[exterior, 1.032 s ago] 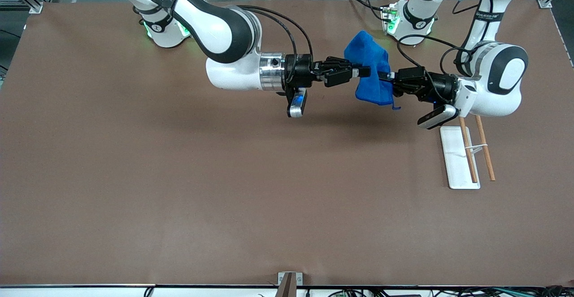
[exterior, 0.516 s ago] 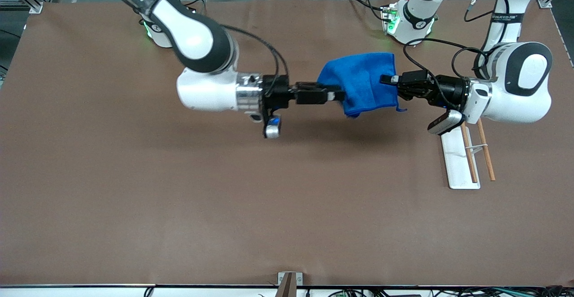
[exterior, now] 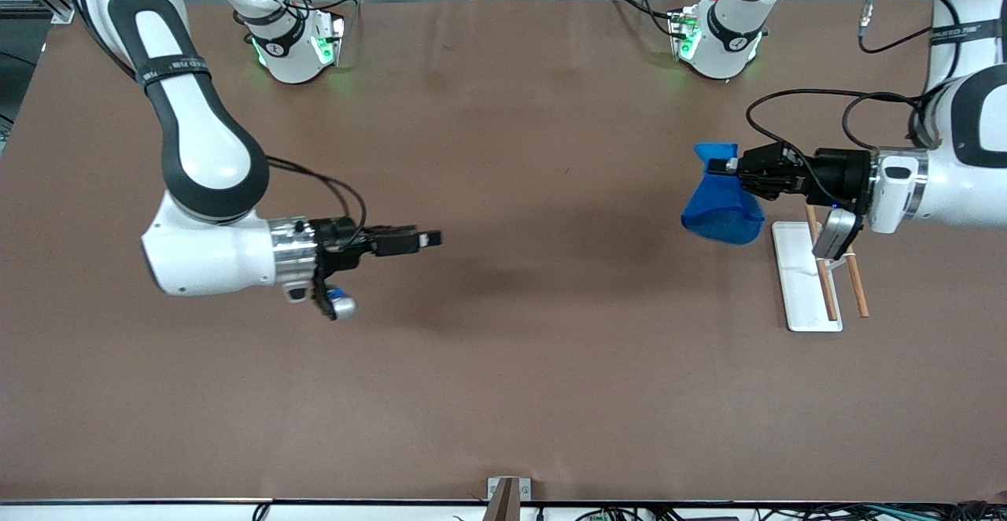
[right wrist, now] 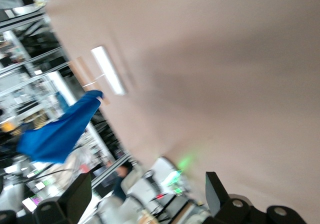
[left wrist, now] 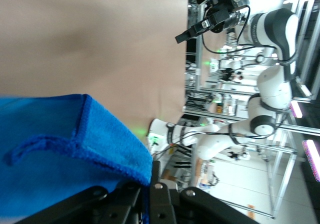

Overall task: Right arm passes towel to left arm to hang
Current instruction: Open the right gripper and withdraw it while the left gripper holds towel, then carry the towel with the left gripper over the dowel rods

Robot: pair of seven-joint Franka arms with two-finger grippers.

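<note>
The blue towel (exterior: 721, 205) hangs bunched from my left gripper (exterior: 720, 165), which is shut on its upper edge, above the table beside the rack. In the left wrist view the towel (left wrist: 60, 149) fills the space in front of the left gripper (left wrist: 149, 182), with its hem pinched between the fingers. My right gripper (exterior: 429, 239) is open and holds nothing, up over the middle of the table toward the right arm's end. Its fingers (right wrist: 216, 191) stand wide apart in the right wrist view, where the towel (right wrist: 60, 129) shows far off.
A rack with a white flat base (exterior: 796, 285) and two wooden rods (exterior: 853, 277) stands at the left arm's end, just under the left wrist. The two arm bases (exterior: 295, 49) (exterior: 720, 37) stand along the table's edge farthest from the front camera.
The right gripper opened, let go of the towel and drew back toward its end of the table. The left gripper carried the towel toward the rack.
</note>
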